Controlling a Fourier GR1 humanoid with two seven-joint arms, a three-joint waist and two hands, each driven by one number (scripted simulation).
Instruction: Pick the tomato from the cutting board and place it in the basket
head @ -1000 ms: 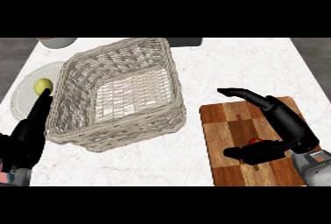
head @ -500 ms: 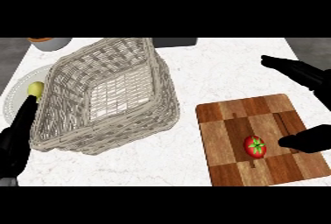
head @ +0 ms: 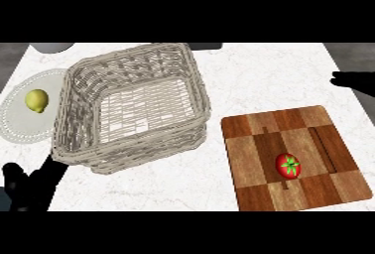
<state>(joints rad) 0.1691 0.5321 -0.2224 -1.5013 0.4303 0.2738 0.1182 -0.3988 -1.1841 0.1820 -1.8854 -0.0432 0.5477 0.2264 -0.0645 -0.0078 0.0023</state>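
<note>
The tomato (head: 288, 165) is red and round with a green star-shaped top, lying on the wooden cutting board (head: 322, 134), right of the wicker basket (head: 194, 84). For the left hand (head: 26, 191) and right hand (head: 355, 82), I cannot tell the finger state.

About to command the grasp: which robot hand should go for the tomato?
Probably the right robot hand. It shows at the right edge, on the cutting board's side, where the tomato lies. The left robot hand sits at lower left, to the near left of the basket.
</note>
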